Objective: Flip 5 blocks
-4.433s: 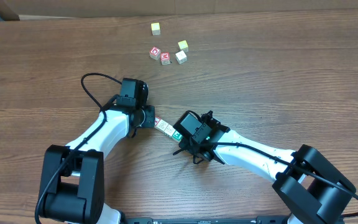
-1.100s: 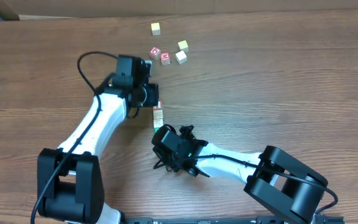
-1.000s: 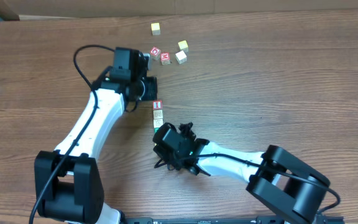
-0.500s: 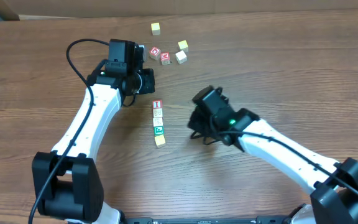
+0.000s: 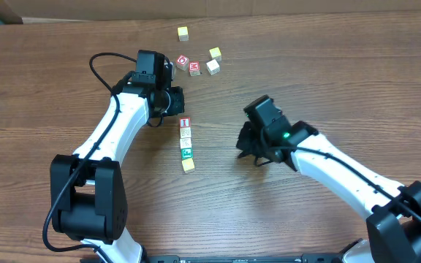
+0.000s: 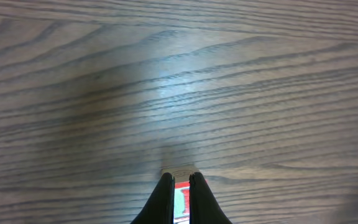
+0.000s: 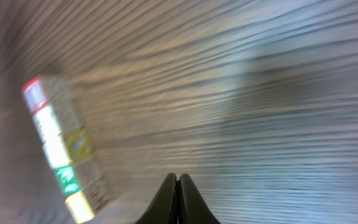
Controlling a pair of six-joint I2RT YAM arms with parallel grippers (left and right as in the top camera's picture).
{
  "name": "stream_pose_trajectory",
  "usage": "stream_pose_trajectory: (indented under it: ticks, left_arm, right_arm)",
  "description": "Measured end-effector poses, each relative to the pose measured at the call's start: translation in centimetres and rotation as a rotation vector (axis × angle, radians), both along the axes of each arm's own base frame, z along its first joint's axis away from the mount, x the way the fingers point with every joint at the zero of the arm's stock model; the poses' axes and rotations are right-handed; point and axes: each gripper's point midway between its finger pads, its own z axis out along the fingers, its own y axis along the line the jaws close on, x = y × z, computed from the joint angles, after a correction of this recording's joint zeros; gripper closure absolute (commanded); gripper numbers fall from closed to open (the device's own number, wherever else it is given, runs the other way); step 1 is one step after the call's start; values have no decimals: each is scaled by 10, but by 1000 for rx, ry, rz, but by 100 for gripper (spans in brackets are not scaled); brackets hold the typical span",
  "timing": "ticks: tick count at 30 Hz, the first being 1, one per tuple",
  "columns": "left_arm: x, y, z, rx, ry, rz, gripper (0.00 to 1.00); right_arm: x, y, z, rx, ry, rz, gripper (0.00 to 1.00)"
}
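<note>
On the brown wood-grain tabletop (image 5: pixel 327 88), the five blocks (image 5: pixel 186 144) lie in one straight, touching row: red-faced, two pale, green-faced, then yellowish. The red end sits well below the tips of the left pincer (image 6: pixel 180 179), which is closed to a slit and grips nothing. The right pincer (image 7: pixel 178 179), likewise closed and empty, stands well apart, with the row off to its left. It is farther from the row than half a second ago. The row itself has not moved.
</note>
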Motion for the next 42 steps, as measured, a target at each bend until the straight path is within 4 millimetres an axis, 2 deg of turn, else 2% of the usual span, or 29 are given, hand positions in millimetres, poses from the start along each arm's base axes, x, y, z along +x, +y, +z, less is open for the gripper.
stream_pose_trajectory:
  ticks: [4,8,11,14,17,21,26,31,42]
  left_arm:
    - [-8,18,-6,36,54,101,96]
    - [-14,47,-9,44,99,202,96]
    - [-19,76,-12,37,133,286,96]
    - [-26,102,-13,23,164,356,96]
    - [-29,124,-14,4,176,413,96]
    - [-31,136,-14,-7,177,445,95]
    - [-30,134,-13,-17,178,440,94]
    - [-31,133,-14,-20,182,439,95]
    - [-32,133,-14,-20,185,439,94]
  right_arm:
    - [-26,54,-2,61,-77,195,96]
    - [-69,99,-9,33,-140,402,96]
    - [-89,116,-19,-7,-183,494,96]
    - [-99,128,-32,-44,-217,546,96]
    - [-106,136,-43,-68,-241,583,96]
    - [-106,141,-44,-70,-273,596,96]
    - [-100,143,-44,-79,-304,581,96]
    - [-97,142,-56,-102,-302,577,96]
    - [-89,144,-55,-106,-340,555,96]
